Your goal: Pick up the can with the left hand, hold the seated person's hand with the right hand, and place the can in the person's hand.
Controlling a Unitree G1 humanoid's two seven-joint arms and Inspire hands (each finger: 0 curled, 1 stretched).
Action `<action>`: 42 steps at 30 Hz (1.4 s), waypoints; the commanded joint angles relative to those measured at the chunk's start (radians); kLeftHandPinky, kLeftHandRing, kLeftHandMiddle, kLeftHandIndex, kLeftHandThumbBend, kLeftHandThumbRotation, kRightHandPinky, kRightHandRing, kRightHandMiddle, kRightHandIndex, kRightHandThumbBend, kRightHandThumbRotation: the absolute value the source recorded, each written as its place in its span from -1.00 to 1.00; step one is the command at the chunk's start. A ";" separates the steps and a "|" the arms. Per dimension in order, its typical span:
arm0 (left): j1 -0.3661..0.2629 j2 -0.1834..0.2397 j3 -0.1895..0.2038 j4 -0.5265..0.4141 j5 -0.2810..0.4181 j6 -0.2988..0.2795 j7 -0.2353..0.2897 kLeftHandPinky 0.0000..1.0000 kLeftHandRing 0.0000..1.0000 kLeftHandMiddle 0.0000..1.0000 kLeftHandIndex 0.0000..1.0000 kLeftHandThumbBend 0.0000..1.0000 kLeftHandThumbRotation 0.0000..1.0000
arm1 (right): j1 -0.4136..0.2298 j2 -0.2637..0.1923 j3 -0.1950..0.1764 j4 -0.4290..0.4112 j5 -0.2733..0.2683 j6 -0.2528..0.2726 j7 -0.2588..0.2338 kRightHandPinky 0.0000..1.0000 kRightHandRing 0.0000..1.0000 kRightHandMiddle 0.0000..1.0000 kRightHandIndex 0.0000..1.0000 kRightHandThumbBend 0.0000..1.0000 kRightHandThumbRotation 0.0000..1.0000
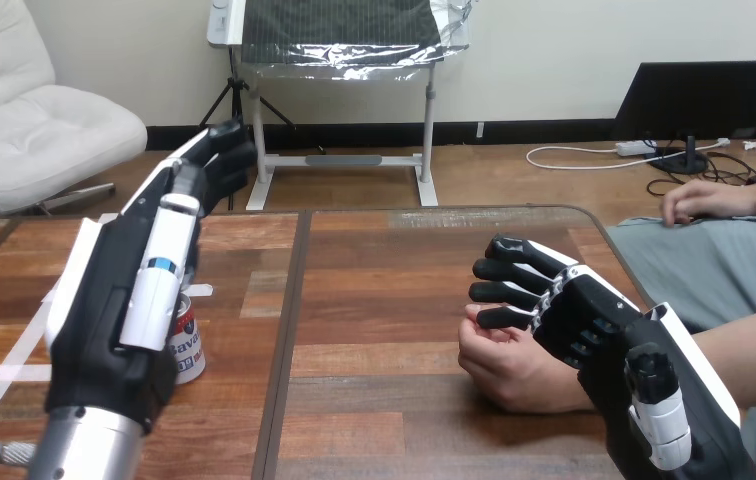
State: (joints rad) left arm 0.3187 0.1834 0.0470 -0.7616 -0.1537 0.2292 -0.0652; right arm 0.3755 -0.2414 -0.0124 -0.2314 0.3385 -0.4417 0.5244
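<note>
**While the can waits on the bench, neither grasp is settled**

The left robot hand (119, 320) has not taken hold of the can (187, 345). The hand is open, with its thumb side turned up to the camera and its fingers stretched straight ahead, away from the robot. The can stands upright on the bench (384, 300), half hidden by that hand. Whether the palm touches it cannot be told.

Across the bench, the right robot hand (594, 320) is over the person's hand (514, 365), which rests on the wood in a loose fist near the right edge. The two overlap in the view, and the robot hand is not clasping the person's hand, but whether it is resting on it cannot be told from this angle.

By my reading, the task is in its early part. The can is not lifted, the person's hand is not yet held, and the hand-over has not begun. For that, the person's fist would need to open and receive the can.
</note>
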 commanded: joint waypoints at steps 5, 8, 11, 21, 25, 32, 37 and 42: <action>-0.080 0.029 0.054 0.065 0.028 -0.054 -0.022 1.00 0.77 0.74 0.77 -1.00 0.97 | -0.042 -0.001 -0.018 -0.021 -0.001 -0.018 -0.005 0.48 0.60 0.65 0.68 0.80 0.90; -0.090 0.038 0.066 0.080 0.044 -0.052 -0.023 1.00 0.77 0.75 0.78 -1.00 0.97 | -0.041 0.000 -0.018 -0.019 0.001 -0.018 -0.005 0.48 0.60 0.65 0.68 0.80 0.90; -0.101 0.044 0.078 0.092 0.058 -0.041 -0.022 1.00 0.78 0.74 0.77 -1.00 0.98 | -0.041 0.002 -0.017 -0.016 0.004 -0.019 -0.004 0.48 0.59 0.65 0.68 0.81 0.90; -0.146 0.053 0.113 0.146 0.089 -0.035 -0.022 0.95 0.73 0.72 0.75 -1.00 0.97 | -0.043 0.008 -0.016 -0.005 0.004 -0.037 0.001 0.48 0.60 0.65 0.68 0.78 0.89; -0.159 0.057 0.124 0.171 0.090 -0.054 -0.030 0.93 0.73 0.72 0.75 -1.00 0.97 | -0.040 0.006 -0.015 -0.012 0.001 -0.033 -0.004 0.48 0.60 0.65 0.68 0.78 0.89; -0.185 0.071 0.144 0.219 0.101 -0.062 -0.037 0.92 0.74 0.74 0.78 -1.00 0.96 | -0.039 0.004 -0.016 -0.017 0.000 -0.025 -0.007 0.48 0.60 0.65 0.68 0.80 0.89; -0.196 0.084 0.152 0.239 0.115 -0.052 -0.041 0.92 0.77 0.78 0.82 -0.95 0.93 | -0.039 0.003 -0.016 -0.017 -0.003 -0.027 -0.007 0.48 0.60 0.65 0.68 0.80 0.90; -0.211 0.107 0.156 0.267 0.146 -0.044 -0.044 0.92 0.80 0.80 0.83 -0.80 0.70 | -0.038 0.002 -0.018 -0.018 -0.007 -0.027 -0.010 0.48 0.60 0.65 0.68 0.80 0.90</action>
State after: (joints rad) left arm 0.1768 0.2460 0.1873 -0.5222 -0.0300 0.1933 -0.1020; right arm 0.3755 -0.2401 -0.0128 -0.2312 0.3349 -0.4527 0.5240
